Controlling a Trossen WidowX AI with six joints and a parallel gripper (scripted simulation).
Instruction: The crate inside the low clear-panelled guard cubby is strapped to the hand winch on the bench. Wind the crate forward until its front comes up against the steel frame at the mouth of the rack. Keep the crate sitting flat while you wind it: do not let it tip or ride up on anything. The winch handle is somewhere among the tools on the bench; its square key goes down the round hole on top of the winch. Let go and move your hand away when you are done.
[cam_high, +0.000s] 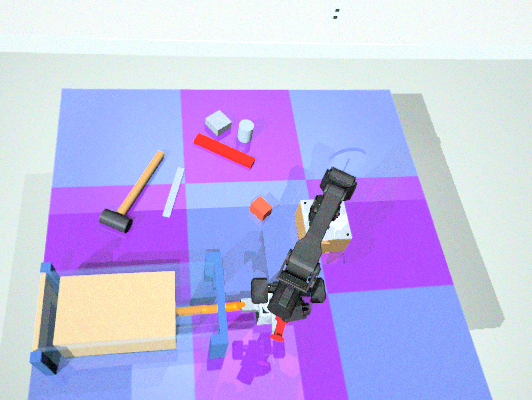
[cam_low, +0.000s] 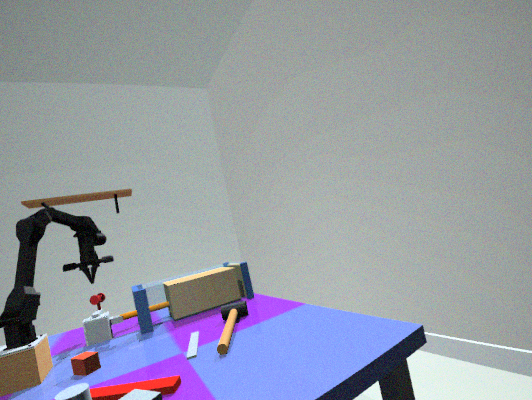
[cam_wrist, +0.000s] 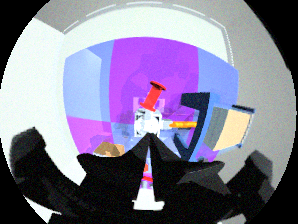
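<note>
The tan crate (cam_high: 115, 310) (cam_low: 202, 292) (cam_wrist: 232, 129) sits flat inside the clear-panelled cubby, with a gap between its front and the blue steel frame (cam_high: 221, 348) (cam_low: 140, 310). An orange strap (cam_high: 200, 309) (cam_low: 150, 310) (cam_wrist: 183, 124) runs from it under the frame to the grey winch (cam_high: 266, 314) (cam_low: 97, 330). The winch handle's red grip (cam_high: 279, 329) (cam_low: 97, 300) (cam_wrist: 153, 96) stands above the winch top; its key and seating are hidden. My gripper (cam_low: 92, 281) (cam_wrist: 149, 135) is shut and empty, above the handle and clear of it.
A mallet (cam_high: 140, 185) (cam_low: 228, 330), a pale strip (cam_high: 173, 192) (cam_low: 193, 345), a red bar (cam_high: 224, 150) (cam_low: 135, 387), a grey block (cam_high: 218, 123), a cylinder (cam_high: 245, 131) and an orange-red cube (cam_high: 260, 208) (cam_low: 85, 363) lie on the bench. The frame's posts rise beside the winch.
</note>
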